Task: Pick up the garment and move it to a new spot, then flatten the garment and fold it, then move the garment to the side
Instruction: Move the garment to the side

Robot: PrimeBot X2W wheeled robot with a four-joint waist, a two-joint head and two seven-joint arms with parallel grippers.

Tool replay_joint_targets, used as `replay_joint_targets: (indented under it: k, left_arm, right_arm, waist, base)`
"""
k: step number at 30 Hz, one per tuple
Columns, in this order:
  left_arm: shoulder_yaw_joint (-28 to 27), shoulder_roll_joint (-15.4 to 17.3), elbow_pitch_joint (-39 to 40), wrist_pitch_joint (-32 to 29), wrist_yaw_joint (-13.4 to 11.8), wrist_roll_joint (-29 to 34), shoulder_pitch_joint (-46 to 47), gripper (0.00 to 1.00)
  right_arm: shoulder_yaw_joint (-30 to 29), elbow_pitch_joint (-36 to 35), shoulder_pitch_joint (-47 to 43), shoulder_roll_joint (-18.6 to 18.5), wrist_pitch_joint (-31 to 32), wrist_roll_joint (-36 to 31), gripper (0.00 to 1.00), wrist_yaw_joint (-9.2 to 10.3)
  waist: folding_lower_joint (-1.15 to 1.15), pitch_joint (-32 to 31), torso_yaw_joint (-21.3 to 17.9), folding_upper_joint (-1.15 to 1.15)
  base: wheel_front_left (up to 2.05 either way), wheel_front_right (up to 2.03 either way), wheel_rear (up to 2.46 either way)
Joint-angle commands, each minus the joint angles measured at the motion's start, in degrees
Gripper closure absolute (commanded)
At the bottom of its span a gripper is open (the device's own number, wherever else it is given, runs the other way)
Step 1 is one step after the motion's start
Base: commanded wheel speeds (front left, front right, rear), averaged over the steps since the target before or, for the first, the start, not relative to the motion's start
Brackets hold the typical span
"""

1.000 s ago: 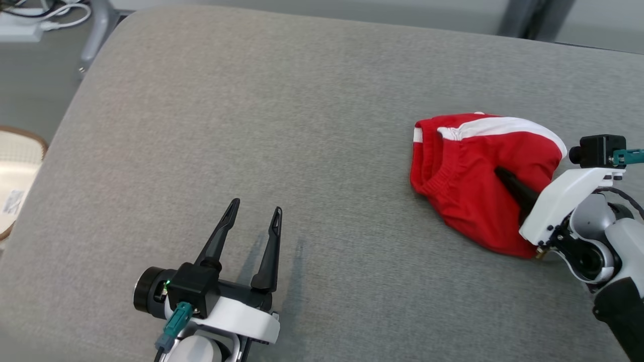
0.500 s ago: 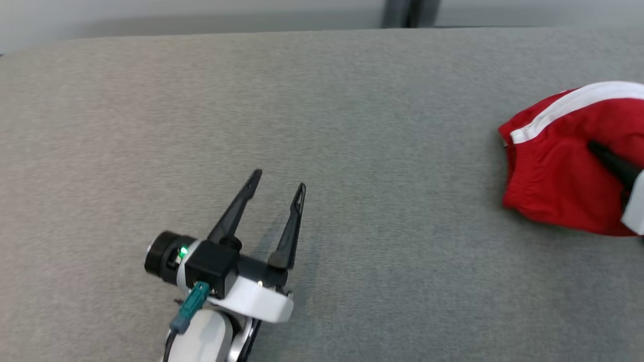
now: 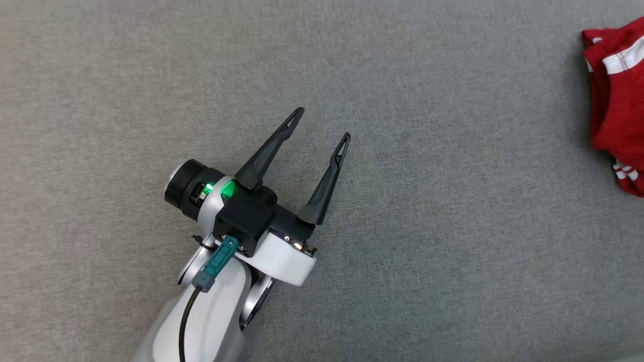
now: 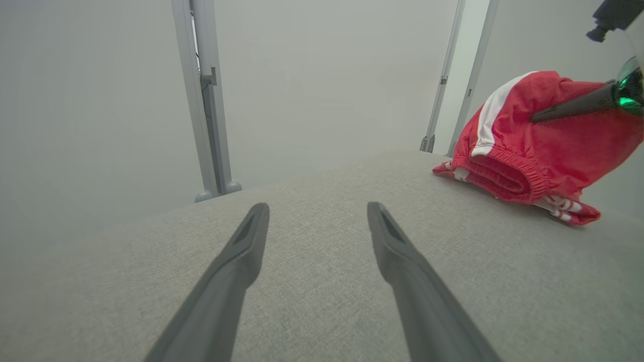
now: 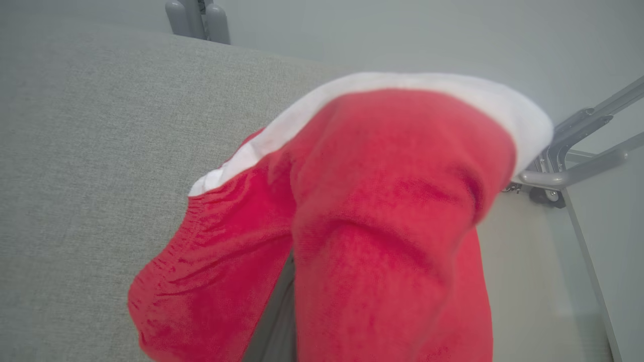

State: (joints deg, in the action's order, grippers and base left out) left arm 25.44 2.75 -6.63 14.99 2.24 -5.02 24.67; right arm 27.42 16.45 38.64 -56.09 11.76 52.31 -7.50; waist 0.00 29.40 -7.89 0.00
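The garment (image 3: pixel 616 100) is red with white stripes and shows bunched at the right edge of the head view. In the left wrist view the garment (image 4: pixel 543 151) hangs in a lump, its lower edge touching the grey surface, with my right gripper (image 4: pixel 536 118) shut on its upper part. In the right wrist view the garment (image 5: pixel 382 226) drapes over that gripper, and a sliver of one finger (image 5: pixel 274 322) shows beneath the cloth. My left gripper (image 3: pixel 323 122) stands open over bare surface, well left of the garment, with nothing between its fingers (image 4: pixel 236 271).
The grey fabric table top (image 3: pixel 427 261) spreads around both arms. Beyond its far edge stand grey metal frame posts (image 4: pixel 206 100) and another pair (image 4: pixel 453 80). A wheeled metal base (image 5: pixel 568 166) sits on the floor off the table's end.
The head camera has swung and dipped, so the garment now sits at the picture's right edge. The right gripper keeps its hold on the cloth. The left gripper stays open.
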Motion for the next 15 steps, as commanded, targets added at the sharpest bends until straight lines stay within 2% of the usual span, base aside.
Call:
replay_joint_targets:
  k: [1,8,15]
  left_arm:
    - [-0.14,0.31,-0.18,0.18,0.28,0.46,1.17,0.0]
    - [-0.04,0.31,-0.83,0.18,0.98,0.26,3.0,0.0]
    - [1.34,0.44,-0.44,0.04,-0.12,-1.72,3.42,0.0]
  right_arm:
    - [0.52,0.66,1.22,-0.23,-0.53,-1.33,1.0,0.01]
    - [3.54,6.91,5.31,-3.01,-1.4,-9.36,1.0,0.01]
    - [5.56,12.63,5.63,-6.15,-1.77,-15.08,1.0,0.01]
  waist:
    - [0.0,2.77,-1.36,0.0]
    - [0.0,6.22,1.34,0.0]
    - [0.0,8.32,5.47,0.0]
  base:
    - [0.0,0.0,0.0]
    - [0.0,0.0,0.0]
    - [0.0,0.0,0.0]
